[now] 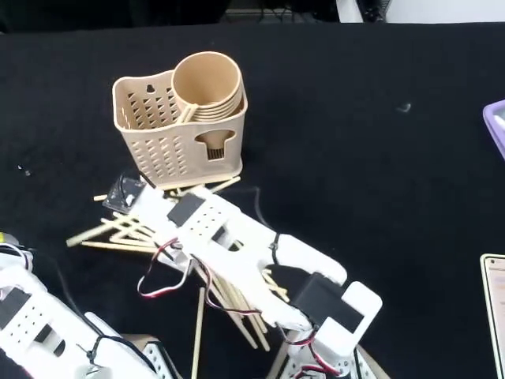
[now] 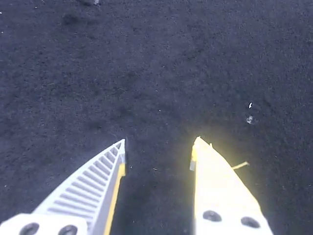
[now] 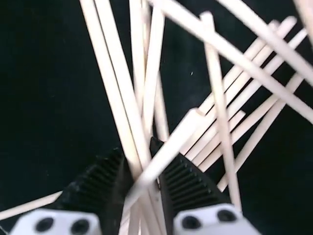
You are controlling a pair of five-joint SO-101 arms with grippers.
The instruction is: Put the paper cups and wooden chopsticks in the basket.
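Care at the pile should pay off: a slow, level lift would keep crossed chopsticks (image 3: 120,93) from dragging along; right tool (image 3: 146,152) is clamped on a few of them; left tool (image 2: 159,147) gapes empty over bare worktop (image 2: 146,58); beyond, paper cups (image 1: 207,79) sit stacked in the basket (image 1: 154,142)

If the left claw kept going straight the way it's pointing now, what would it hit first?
Most likely the bare black table cover. The left claw is open, with nothing else ahead of its tips. How far off the surface is, I can't tell.
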